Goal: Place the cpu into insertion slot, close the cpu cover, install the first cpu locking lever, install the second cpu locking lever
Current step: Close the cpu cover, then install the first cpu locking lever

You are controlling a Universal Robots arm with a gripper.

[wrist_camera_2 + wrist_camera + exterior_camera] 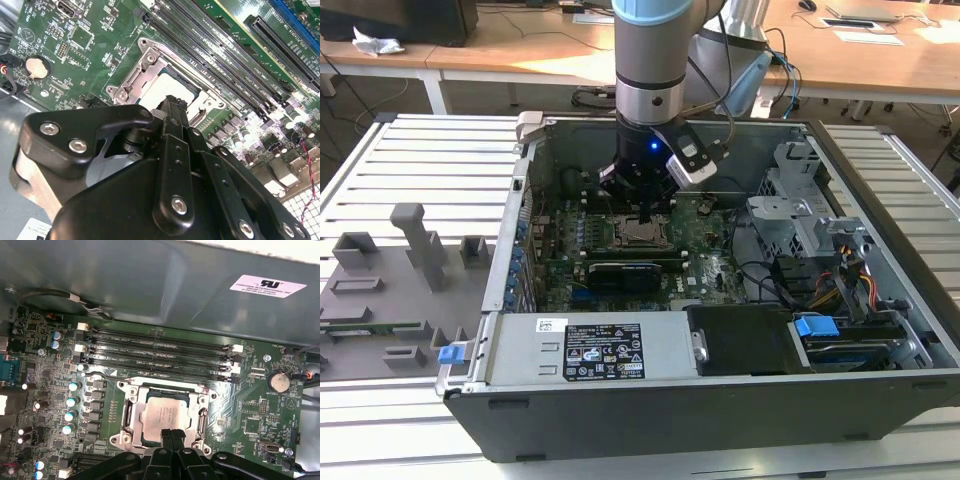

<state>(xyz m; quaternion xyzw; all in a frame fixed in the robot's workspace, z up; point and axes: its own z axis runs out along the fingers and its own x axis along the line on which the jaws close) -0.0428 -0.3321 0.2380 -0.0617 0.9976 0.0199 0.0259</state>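
Cpu [162, 415] sits in the insertion slot [150, 393], cpu cover [131, 412] down around it, claw [172, 436] closed empty above.

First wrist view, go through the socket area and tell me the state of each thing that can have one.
cpu: seated, silver face up.
cpu cover: down flat, framing the cpu.
claw: shut, tips at the cpu's edge.
wire lever: standing up at the socket's back left corner; not latched.
memory slots: all four empty.

place: robotics lab | evidence: wooden desks [520, 50] behind, slatted metal bench [420, 160], grey fixture tray [380, 290], open computer case [650, 400]
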